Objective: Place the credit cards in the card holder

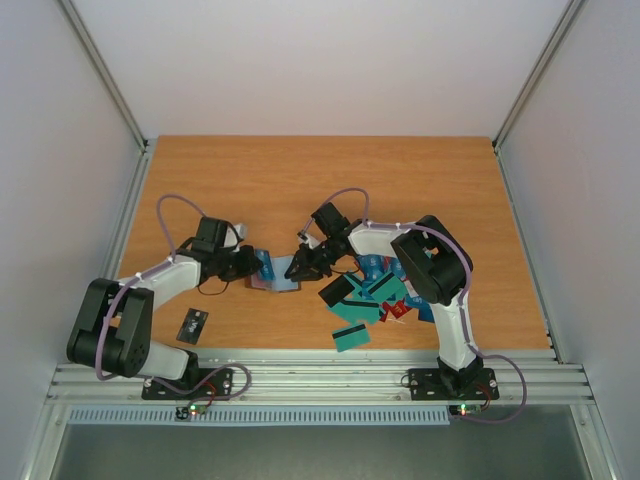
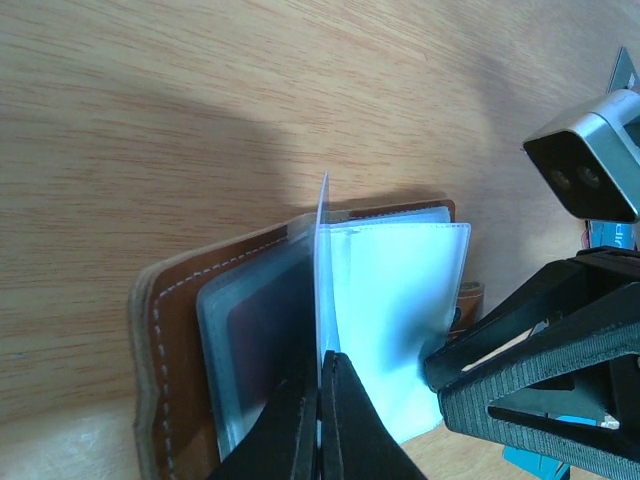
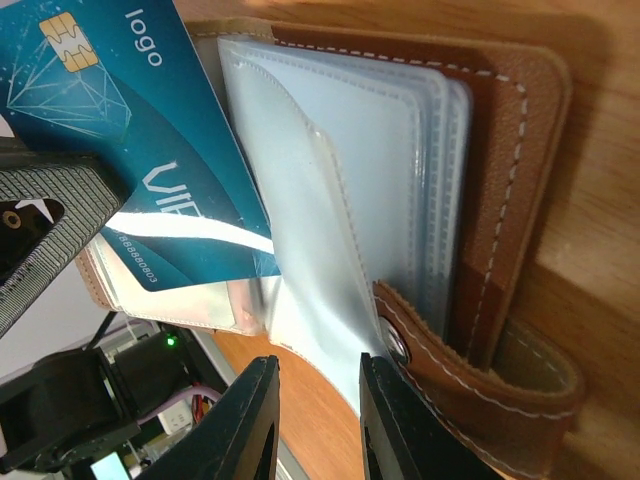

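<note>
The brown card holder point(image 1: 262, 281) lies open on the table between my grippers, its clear sleeves fanned out. My left gripper point(image 1: 256, 265) is shut on a teal credit card and holds it upright above the leather cover point(image 2: 170, 330). The teal credit card point(image 3: 130, 150) marked "logo" sits partly inside a clear pocket point(image 3: 200, 290). My right gripper point(image 3: 318, 375) is partly shut on the sleeves' edge, beside the snap strap point(image 3: 440, 350). It also shows in the top view point(image 1: 303, 267) and the left wrist view point(image 2: 480, 370). Several more credit cards point(image 1: 372, 293) lie heaped under my right arm.
A single dark card point(image 1: 193, 325) lies near the front left, by the left arm's base. One teal card point(image 1: 350, 336) lies at the front edge of the heap. The table's metal rail point(image 1: 320, 378) runs along the near edge.
</note>
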`<state>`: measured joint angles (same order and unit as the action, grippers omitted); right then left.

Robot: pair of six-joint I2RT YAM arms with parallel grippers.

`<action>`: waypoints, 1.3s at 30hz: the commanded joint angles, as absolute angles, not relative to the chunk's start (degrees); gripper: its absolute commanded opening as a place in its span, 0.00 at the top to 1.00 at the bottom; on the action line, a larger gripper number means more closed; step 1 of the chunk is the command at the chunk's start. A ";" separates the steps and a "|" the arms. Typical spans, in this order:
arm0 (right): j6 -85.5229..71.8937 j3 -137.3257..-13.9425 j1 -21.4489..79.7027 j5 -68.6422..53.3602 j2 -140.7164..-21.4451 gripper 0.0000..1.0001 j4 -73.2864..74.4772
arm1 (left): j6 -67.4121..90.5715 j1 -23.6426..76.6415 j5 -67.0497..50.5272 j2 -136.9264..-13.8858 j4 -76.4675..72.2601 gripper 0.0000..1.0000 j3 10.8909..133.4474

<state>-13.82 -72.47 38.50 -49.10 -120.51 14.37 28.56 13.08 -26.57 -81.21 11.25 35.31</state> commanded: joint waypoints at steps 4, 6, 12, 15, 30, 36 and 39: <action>-13.56 -71.84 38.17 -48.87 -121.90 0.76 13.71 | 29.14 12.93 -28.61 -81.73 10.15 1.00 33.25; -13.90 -71.52 38.18 -48.87 -121.78 0.76 13.29 | 29.39 12.92 -29.28 -82.22 10.44 1.00 33.27; -14.50 -70.44 38.12 -48.52 -121.40 0.76 12.23 | 29.88 12.94 -32.08 -82.40 10.59 1.00 33.42; -14.42 -70.23 38.17 -48.35 -121.12 0.76 12.22 | 29.75 12.86 -33.18 -82.60 11.29 1.00 33.60; -15.13 -67.42 38.14 -47.38 -119.38 0.76 10.52 | 32.36 12.92 -34.70 -83.16 15.05 1.00 33.13; -15.64 -66.75 38.08 -47.29 -119.19 0.76 9.84 | 33.53 12.92 -33.35 -82.31 18.45 1.00 33.86; -15.64 -66.59 38.10 -47.13 -119.03 0.76 9.87 | 35.02 12.96 -31.67 -81.86 21.18 1.00 34.54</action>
